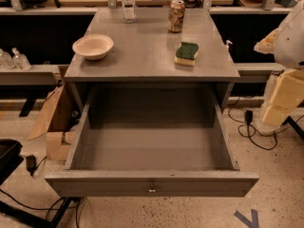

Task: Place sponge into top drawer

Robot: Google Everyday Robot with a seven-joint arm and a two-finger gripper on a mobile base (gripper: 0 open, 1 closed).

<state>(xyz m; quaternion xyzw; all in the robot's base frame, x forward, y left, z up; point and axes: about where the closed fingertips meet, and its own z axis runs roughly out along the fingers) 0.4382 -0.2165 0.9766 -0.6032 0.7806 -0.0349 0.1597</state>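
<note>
- Your pincer (280, 101) sits at the right edge, off the worktop (142, 56); it is open.
- The sponge (187, 53) lies on the worktop's right side.
- The top drawer (152, 182) stands open.

Sponge (187, 53): dark green top over pale yellow. Drawer (95, 184) painted matte grey, cabinet top (142, 61) likewise. Bowl (93, 46) cream-white. Can (176, 15) coppery, pale markings. Gripper (266, 44), at right edge, seen pale cream. Floor (275, 198) speckled beige.

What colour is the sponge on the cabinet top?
The sponge is dark green over pale yellow, camera view. The claw is at the right edge.
</note>
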